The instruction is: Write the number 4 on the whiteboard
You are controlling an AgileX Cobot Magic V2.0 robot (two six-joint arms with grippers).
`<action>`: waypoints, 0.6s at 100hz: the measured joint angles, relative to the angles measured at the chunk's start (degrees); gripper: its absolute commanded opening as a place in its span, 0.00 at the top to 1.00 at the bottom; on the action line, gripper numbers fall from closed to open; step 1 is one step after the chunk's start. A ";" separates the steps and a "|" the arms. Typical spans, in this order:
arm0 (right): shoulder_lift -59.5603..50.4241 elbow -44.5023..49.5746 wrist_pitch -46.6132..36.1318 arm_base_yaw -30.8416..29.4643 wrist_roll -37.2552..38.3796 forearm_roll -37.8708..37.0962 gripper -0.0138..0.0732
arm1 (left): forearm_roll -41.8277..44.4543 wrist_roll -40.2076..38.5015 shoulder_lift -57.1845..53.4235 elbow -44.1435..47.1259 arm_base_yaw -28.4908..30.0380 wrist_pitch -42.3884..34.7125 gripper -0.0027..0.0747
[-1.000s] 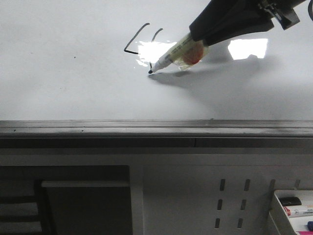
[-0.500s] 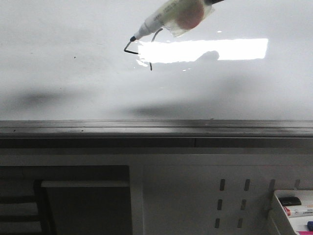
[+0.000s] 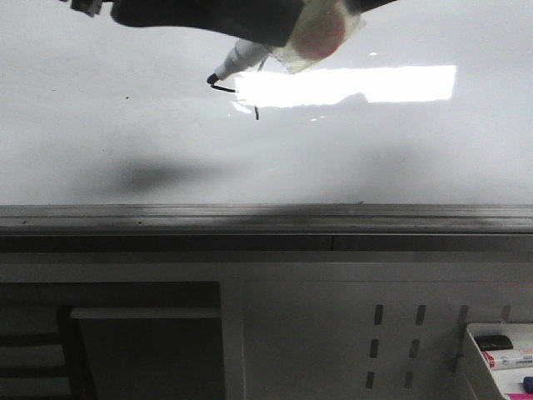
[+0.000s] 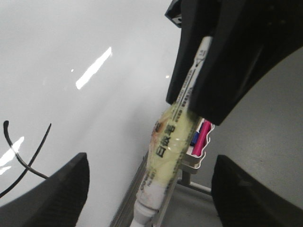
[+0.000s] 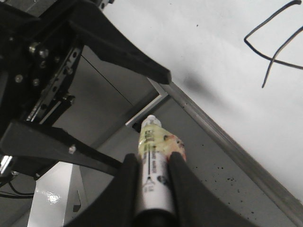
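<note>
Glossy whiteboard (image 3: 125,125) bears number 4 (image 3: 241,92). Right pincer (image 5: 154,177) clamps marker (image 3: 275,50), tip over the 4's left corner; left pincer (image 4: 147,189) wide, empty.

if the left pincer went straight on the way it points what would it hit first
Probably the marker, gripped by the right pincer; it lies in line between the open fingers of the left pincer, though depth is hard to judge.
</note>
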 measured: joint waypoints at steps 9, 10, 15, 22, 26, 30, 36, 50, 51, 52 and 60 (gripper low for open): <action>0.00 0.00 0.09 0.00 0.00 0.00 0.90 | 0.00 0.00 1.18 -0.24 0.00 0.36 0.34; 0.00 0.00 0.09 0.00 0.00 0.00 0.90 | 0.00 0.00 1.33 -0.35 0.00 0.36 0.35; 0.00 0.00 0.21 0.00 0.00 0.00 0.90 | 0.00 0.00 1.94 -0.45 0.00 0.47 0.39; 0.00 0.00 0.34 0.00 0.00 0.00 0.90 | 0.00 0.00 2.31 -0.59 0.00 0.57 0.46; 0.00 0.00 0.44 0.00 0.00 0.00 0.90 | 0.00 0.00 2.42 -0.59 0.00 0.57 0.51; 0.00 0.00 0.44 0.00 0.00 0.00 0.90 | 0.00 0.00 2.41 -0.59 0.00 0.57 0.55; 0.00 0.00 0.61 0.00 0.00 0.00 0.90 | 0.00 0.06 2.41 -0.85 0.00 0.57 0.60; 0.00 0.00 0.70 0.00 0.00 0.00 0.90 | 0.00 1.59 2.41 -1.08 0.00 0.92 0.67; 0.00 0.00 0.70 0.00 0.00 0.00 0.90 | 0.00 1.73 2.41 -1.20 -0.02 0.92 0.67; 0.00 0.00 0.70 0.00 0.00 0.00 0.90 | 0.00 1.71 2.41 -1.20 -0.02 0.92 0.68; 0.00 0.00 0.70 0.00 0.00 0.00 0.90 | 0.00 2.36 2.41 -1.20 -0.11 1.21 0.68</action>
